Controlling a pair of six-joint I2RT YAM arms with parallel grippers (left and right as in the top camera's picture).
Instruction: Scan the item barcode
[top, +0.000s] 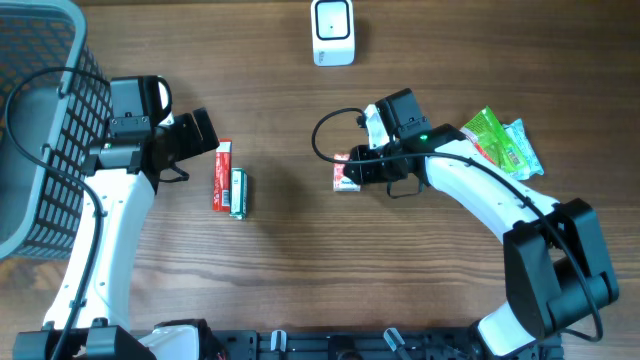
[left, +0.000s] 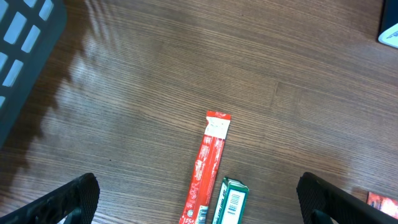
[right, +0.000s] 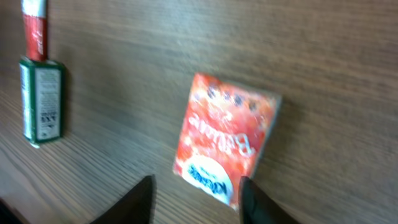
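Your right gripper (right: 196, 182) has its two fingers partly apart, and nothing is clamped between them. The red packet (right: 227, 140) lies flat on the table (right: 323, 56) just ahead, its near corner close against the right-hand finger. The wrist view is blurred, so I can't tell whether that finger touches the packet. I see no barcode on the upturned face, so it is probably underneath.

To do this step well, take the packet across its narrow width, gripping near an edge so the fingers won't cover the code. Lift it cleanly, then turn the hidden face toward the scanner (top: 332, 32), which sits well apart at the far side of the table. Hold the packet square and steady to the scanner's window.

Further out, the green box (right: 42, 99) and the red stick pack (right: 34, 25) lie together, well to the left of your packet. Your left gripper (top: 205, 132) hangs near them, fully spread and empty. Green snack bags (top: 502, 145) lie beside your right arm, and the basket (top: 40, 120) stands at the far left.
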